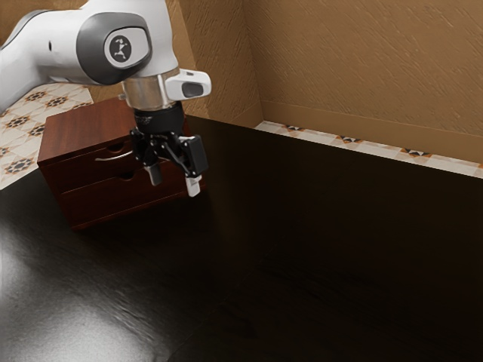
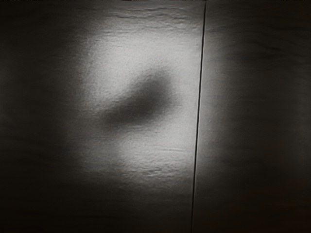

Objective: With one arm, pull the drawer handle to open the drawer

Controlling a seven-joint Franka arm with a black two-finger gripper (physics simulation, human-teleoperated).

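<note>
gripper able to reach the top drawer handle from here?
Probably yes. The gripper hangs open just in front of the cabinet, with the top handle close by toward the exterior view's left. Nothing stands between them on the table.

Reddish-brown cabinet, glossy black table, patterned floor tiles

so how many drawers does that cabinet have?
2. The upper drawer, with its handle just beside the open gripper, and the lower drawer directly beneath it. The gripper covers part of both fronts; other sides of the cabinet are hidden.
</note>
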